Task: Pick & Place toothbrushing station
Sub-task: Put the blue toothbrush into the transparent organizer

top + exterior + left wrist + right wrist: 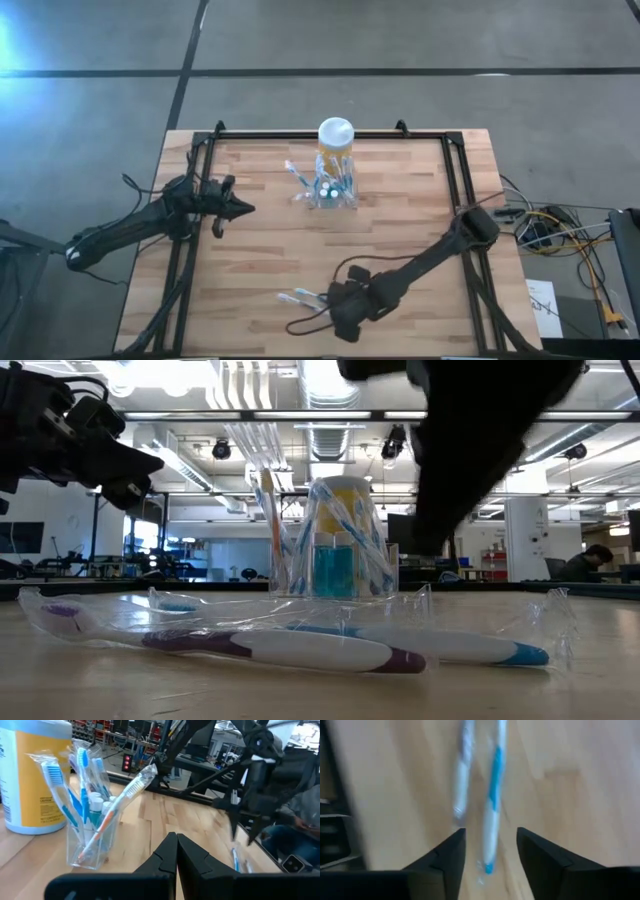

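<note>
The right end effector (487, 852) hangs released, its fingers straddling a blue-handled wrapped toothbrush (492, 800) on the tabletop (400, 215). This looks like the pick step: next it should descend and close squarely on the handle. The toothbrushing station (331, 190) stands mid-tabletop, touching the yellow jar (335, 140). The left end effector (240, 209), clenched, waits nearby.

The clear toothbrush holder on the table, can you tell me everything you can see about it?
The clear toothbrush holder looks like thin see-through plastic, boxy and open on top. It stands upright on the wooden table, right beside the yellow jar with a white lid. Several wrapped toothbrushes lean out of it, with small white-capped bottles inside. No pincer touches it.
</note>
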Robot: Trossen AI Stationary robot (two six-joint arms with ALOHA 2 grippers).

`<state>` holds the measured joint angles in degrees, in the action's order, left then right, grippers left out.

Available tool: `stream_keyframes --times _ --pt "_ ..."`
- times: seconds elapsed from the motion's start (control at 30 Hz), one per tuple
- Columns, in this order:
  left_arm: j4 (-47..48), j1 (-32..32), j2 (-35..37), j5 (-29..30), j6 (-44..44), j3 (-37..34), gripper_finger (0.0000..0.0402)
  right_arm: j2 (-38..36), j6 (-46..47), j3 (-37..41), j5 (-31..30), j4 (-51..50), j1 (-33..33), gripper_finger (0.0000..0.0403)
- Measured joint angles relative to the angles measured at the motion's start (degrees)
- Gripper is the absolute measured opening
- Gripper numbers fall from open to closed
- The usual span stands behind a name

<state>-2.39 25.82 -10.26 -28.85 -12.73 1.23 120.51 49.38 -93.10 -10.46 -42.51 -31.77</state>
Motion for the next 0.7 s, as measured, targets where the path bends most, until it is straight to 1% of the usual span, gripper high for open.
stream_keyframes --times 0.13,0.3,0.53,0.7 --pt "-0.07 0.01 0.00 -0.60 -0.24 0.00 0.0007 4.94 0.91 -4.14 0.02 -7.17 0.04 0.0197" --pt "-0.13 0.00 0.00 -0.60 -0.45 0.00 0.0007 8.14 0.31 -5.79 0.54 -8.61 0.04 0.0200" --pt "-0.22 0.00 0.00 -0.58 -1.10 0.00 0.0007 8.16 0.14 -3.91 1.72 -8.30 0.04 0.0183" --pt "-0.22 0.00 0.00 -0.57 -2.46 0.02 0.0007 7.97 -2.15 -2.85 1.68 -8.66 0.07 0.0154"
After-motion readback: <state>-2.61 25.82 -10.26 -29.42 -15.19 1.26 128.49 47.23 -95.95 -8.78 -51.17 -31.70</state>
